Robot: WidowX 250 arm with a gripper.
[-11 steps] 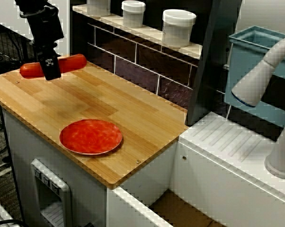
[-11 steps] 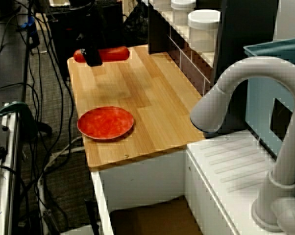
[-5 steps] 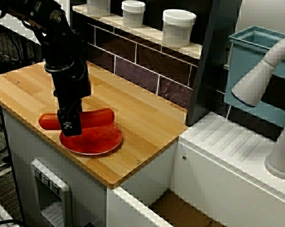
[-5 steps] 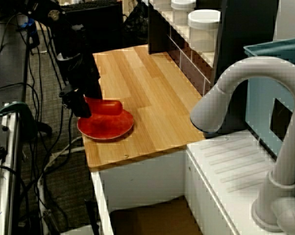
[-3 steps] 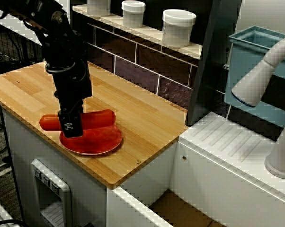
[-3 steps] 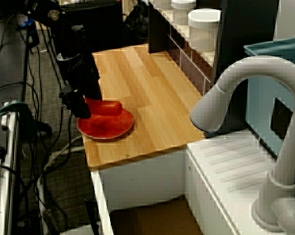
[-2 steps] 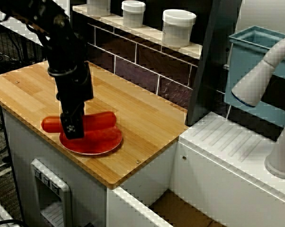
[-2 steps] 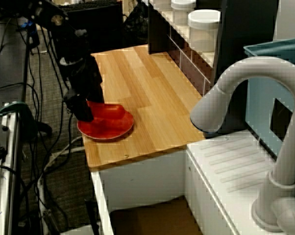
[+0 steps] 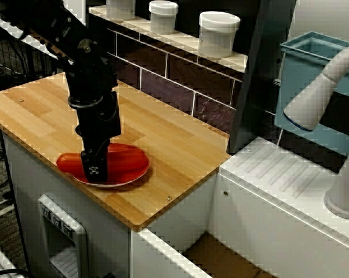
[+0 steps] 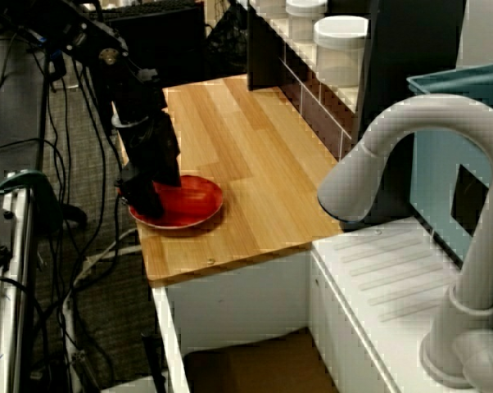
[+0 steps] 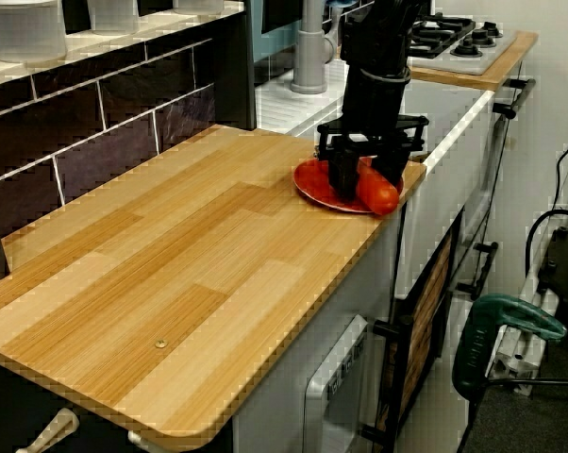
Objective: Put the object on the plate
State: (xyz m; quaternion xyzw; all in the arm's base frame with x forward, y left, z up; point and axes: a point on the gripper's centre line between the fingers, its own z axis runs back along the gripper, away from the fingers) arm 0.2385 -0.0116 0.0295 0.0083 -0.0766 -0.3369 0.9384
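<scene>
Red-orange glossy sausage-shaped toy (image 9: 123, 160) (image 10: 193, 193) (image 11: 377, 192): one, smooth, rounded ends. One flat round red-orange plate (image 9: 141, 172) (image 10: 207, 210) (image 11: 308, 179) near front edge of light wooden countertop (image 9: 163, 139) (image 10: 246, 155) (image 11: 171, 264). Toy lies horizontal across plate, long axis toward counter's front edge, one end overhanging rim. Black robot gripper (image 9: 95, 167) (image 10: 145, 199) (image 11: 363, 176) straddles toy from above, fingers clamped on its middle. Three white lidded jars (image 9: 219, 33) (image 10: 341, 49) on tiled back ledge.
</scene>
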